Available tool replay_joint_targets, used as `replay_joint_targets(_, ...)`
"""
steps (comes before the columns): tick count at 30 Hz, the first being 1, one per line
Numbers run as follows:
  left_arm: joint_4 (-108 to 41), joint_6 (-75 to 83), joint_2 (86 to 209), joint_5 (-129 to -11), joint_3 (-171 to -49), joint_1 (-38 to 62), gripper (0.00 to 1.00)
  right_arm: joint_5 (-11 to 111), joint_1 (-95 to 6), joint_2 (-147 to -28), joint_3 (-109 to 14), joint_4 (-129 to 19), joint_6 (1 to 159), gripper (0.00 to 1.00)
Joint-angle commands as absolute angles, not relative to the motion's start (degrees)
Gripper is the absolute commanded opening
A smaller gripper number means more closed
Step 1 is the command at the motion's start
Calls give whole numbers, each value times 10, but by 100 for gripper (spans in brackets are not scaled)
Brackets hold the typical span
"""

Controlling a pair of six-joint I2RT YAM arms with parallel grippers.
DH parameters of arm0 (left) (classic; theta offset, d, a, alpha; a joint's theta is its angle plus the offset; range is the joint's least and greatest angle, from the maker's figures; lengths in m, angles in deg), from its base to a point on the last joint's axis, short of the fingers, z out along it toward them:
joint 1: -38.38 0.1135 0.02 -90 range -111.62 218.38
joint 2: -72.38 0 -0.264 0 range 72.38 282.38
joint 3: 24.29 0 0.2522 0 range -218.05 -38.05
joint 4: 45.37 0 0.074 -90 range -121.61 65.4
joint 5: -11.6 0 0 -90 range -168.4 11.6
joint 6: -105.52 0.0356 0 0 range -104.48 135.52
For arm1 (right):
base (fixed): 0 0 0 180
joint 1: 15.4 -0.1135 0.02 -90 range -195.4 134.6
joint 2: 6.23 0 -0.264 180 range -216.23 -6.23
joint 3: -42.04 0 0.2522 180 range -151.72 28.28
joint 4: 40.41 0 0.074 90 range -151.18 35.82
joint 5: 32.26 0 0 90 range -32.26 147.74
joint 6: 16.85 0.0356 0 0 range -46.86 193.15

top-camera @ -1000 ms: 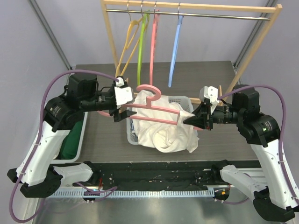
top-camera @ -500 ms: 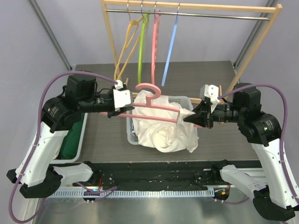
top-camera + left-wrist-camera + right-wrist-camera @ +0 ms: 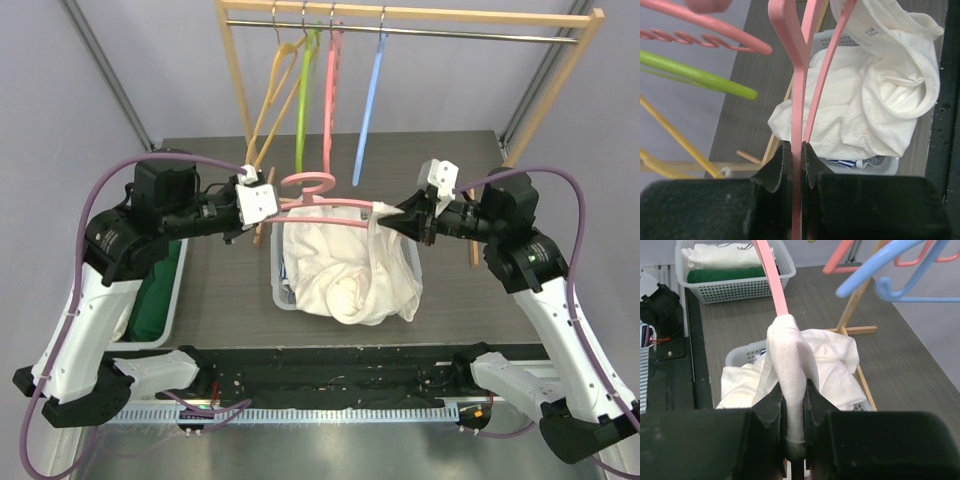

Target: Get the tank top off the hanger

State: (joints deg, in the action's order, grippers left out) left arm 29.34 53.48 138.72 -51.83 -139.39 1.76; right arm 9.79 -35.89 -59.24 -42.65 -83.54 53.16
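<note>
left gripper (image 3: 795,156) clamped shut on pink hanger (image 3: 799,95); right gripper (image 3: 795,392) pinching white tank top (image 3: 788,352) strap over hanger's tip; rest of the fabric sags below both grippers, into laundry basket (image 3: 738,356)

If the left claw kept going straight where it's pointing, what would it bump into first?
The left gripper is clamped on the pink hanger and points along it. Going straight, it would probably meet the white tank top draped over that hanger first.
</note>
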Motion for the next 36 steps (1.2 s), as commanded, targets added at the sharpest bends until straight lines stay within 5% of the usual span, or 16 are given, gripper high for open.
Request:
replay_joint_targets(1, 219, 497, 1382, -514, -1409, 9, 0, 99, -363, -620, -431, -574, 634, 10)
replay_joint_targets(5, 212, 468, 1372, -518, -1393, 13, 0, 67, -364, -649, -444, -491, 685, 30)
replay_joint_targets(7, 196, 440, 1356, -511, -1376, 22, 0, 42, -364, -655, -452, -486, 698, 59)
replay_joint_targets(14, 118, 375, 1304, -514, -1268, 70, 0, 89, -364, -630, -484, -632, 609, 99)
replay_joint_targets(21, 80, 355, 1262, -525, -1216, 90, 0, 242, -364, -546, -444, -624, 614, 100)
replay_joint_targets(36, 84, 337, 1288, -490, -1269, 93, 0, 264, -364, -465, -237, -576, 745, 95)
